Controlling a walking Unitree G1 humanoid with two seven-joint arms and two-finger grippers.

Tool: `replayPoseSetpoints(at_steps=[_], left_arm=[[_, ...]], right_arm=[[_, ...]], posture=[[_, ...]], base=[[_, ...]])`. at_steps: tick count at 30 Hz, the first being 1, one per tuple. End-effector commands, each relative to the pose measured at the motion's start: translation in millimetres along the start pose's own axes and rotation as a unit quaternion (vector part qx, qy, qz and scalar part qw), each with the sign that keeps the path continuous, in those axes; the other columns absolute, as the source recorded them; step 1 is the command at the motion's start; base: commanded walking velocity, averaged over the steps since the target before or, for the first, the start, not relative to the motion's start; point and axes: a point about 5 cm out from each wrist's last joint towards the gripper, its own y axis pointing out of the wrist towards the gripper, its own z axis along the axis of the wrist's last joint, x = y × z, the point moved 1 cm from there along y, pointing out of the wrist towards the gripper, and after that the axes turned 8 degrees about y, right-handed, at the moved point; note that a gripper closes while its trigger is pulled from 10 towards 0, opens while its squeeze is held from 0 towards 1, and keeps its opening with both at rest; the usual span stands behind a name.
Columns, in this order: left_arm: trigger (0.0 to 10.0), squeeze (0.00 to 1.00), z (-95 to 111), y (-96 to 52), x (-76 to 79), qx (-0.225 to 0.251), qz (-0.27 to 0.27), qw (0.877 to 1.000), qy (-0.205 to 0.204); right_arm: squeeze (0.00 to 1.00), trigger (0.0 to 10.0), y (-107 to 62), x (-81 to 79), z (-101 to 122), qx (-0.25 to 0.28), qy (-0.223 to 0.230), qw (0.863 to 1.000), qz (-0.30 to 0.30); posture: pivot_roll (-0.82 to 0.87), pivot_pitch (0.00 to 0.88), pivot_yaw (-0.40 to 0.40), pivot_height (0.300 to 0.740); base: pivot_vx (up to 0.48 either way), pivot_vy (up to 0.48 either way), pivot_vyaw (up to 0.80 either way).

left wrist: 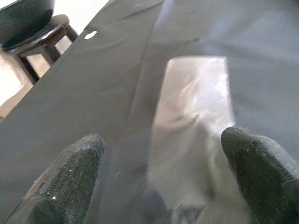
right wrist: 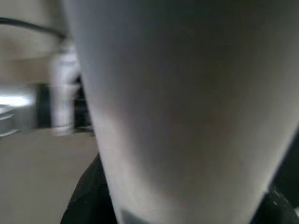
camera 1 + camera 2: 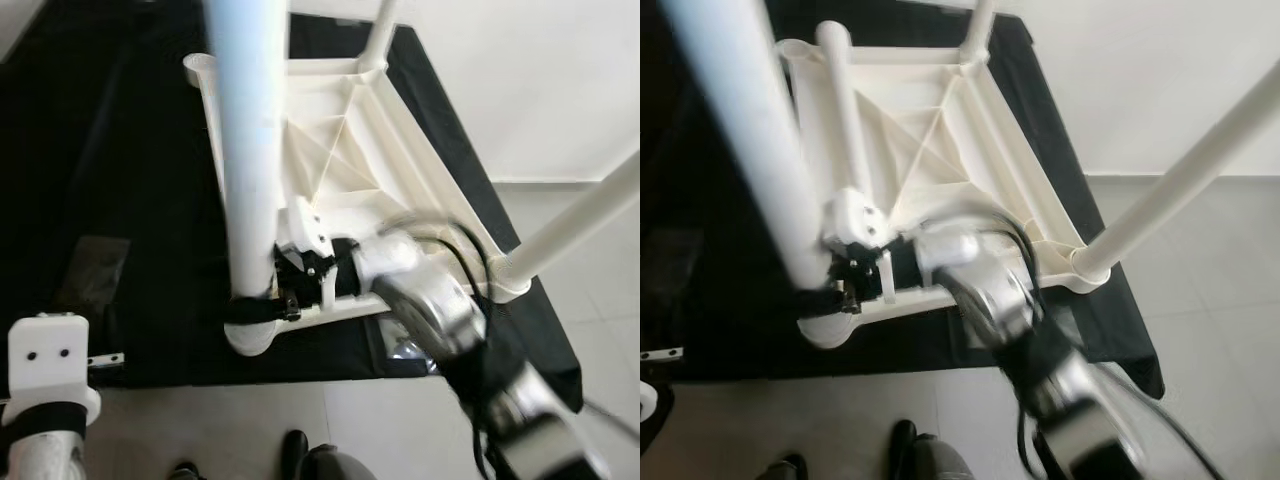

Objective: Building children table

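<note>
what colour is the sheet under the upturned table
Black sheet beneath the white table; clearest in the right eye view.

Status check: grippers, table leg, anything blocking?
Right gripper clamped on near table leg at its socket. Left gripper open, idle over black sheet. Nothing blocking.

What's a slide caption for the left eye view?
Right gripper grips the near table leg at its socket on the upturned white tabletop.

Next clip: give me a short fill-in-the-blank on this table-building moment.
1. The white table top lies upside down on a ____ cloth.
2. The right hand grips the near table ____.
3. The left hand hangs with its fingers ____.

Missing words: black; leg; open
</note>
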Motion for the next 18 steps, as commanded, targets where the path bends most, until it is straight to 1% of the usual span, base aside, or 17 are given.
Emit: replayPoseSetpoints(at_steps=[1,2,5,6,7,8,9,10,11,12,13,15,16,17,18], left_arm=[[10.0,0.0,0,5.0,-1.6,0.005,-0.001,1.0,0.003],[10.0,0.0,3,9.6,-2.1,0.014,-0.001,1.0,0.0],[10.0,0.0,3,9.6,-2.1,0.014,-0.001,1.0,0.0],[10.0,0.0,9,15.7,-2.7,0.029,-0.005,1.0,-0.003],[10.0,0.0,9,15.7,-2.7,0.029,-0.005,1.0,-0.003],[10.0,0.0,20,23.2,-1.9,0.059,-0.023,0.998,-0.013],[10.0,0.0,32,29.3,-0.5,0.088,-0.05,0.994,-0.029],[10.0,0.0,32,29.3,-0.5,0.088,-0.05,0.994,-0.029],[10.0,0.0,44,33.3,-0.2,0.119,-0.073,0.99,-0.037],[10.0,0.0,44,33.3,-0.2,0.119,-0.073,0.99,-0.037],[10.0,0.0,64,39.0,1.4,0.167,-0.123,0.977,-0.055],[10.0,0.0,64,39.0,1.4,0.167,-0.123,0.977,-0.055],[10.0,0.0,74,40.2,3.2,0.191,-0.15,0.968,-0.06],[10.0,0.0,85,40.7,7.2,0.215,-0.188,0.955,-0.076],[10.0,0.0,100,38.5,14.4,0.246,-0.245,0.933,-0.095]], right_arm=[[0.0,10.0,-13.3,1.0,-63,-0.119,0.069,0.977,-0.16],[0.0,10.0,-11.3,-4.4,-71,-0.124,0.072,0.969,-0.199],[0.0,10.0,-11.3,-4.4,-71,-0.124,0.072,0.969,-0.199],[0.0,10.0,-5.1,-2.5,-75,-0.121,0.082,0.962,-0.231],[0.0,10.0,-5.1,-2.5,-75,-0.121,0.082,0.962,-0.231],[0.0,10.0,2.6,6.1,-77,-0.113,0.088,0.955,-0.26],[0.0,10.0,7.1,14.6,-78,-0.105,0.095,0.949,-0.282],[0.0,10.0,7.1,14.6,-78,-0.105,0.095,0.949,-0.282],[0.0,10.0,9.0,20.5,-77,-0.099,0.098,0.945,-0.296],[0.0,10.0,9.0,20.5,-77,-0.099,0.098,0.945,-0.296],[0.0,10.0,8.1,23.4,-77,-0.095,0.101,0.94,-0.313],[0.0,10.0,8.1,23.4,-77,-0.095,0.101,0.94,-0.313],[0.0,10.0,7.0,24.2,-77,-0.091,0.102,0.938,-0.318],[0.0,10.0,4.9,23.4,-76,-0.091,0.105,0.933,-0.333],[0.0,10.0,2.8,22.8,-76,-0.09,0.108,0.928,-0.345]], posture=[[0.05,0.275,-0.202,0.74],[0.05,0.269,-0.197,0.74],[0.05,0.269,-0.197,0.74],[0.06,0.253,-0.18,0.74],[0.06,0.253,-0.18,0.74],[0.08,0.213,-0.159,0.74],[0.09,0.197,-0.157,0.74],[0.09,0.197,-0.157,0.74],[0.09,0.197,-0.157,0.74],[0.09,0.197,-0.157,0.74],[0.09,0.175,-0.15,0.74],[0.09,0.175,-0.15,0.74],[0.09,0.175,-0.15,0.74],[0.09,0.157,-0.149,0.74],[0.09,0.149,-0.146,0.74]], base=[[0.0,0.0,0.0],[0.0,0.0,0.0],[0.0,0.0,0.0],[0.0,0.0,0.0],[0.0,0.0,0.0],[0.0,0.0,0.0],[0.0,0.0,0.0],[0.0,0.0,0.0],[0.0,0.0,0.0],[0.0,0.0,0.0],[0.0,0.0,0.0],[0.0,0.0,0.0],[0.0,0.0,0.0],[0.0,0.0,0.0],[0.0,0.0,0.0]])
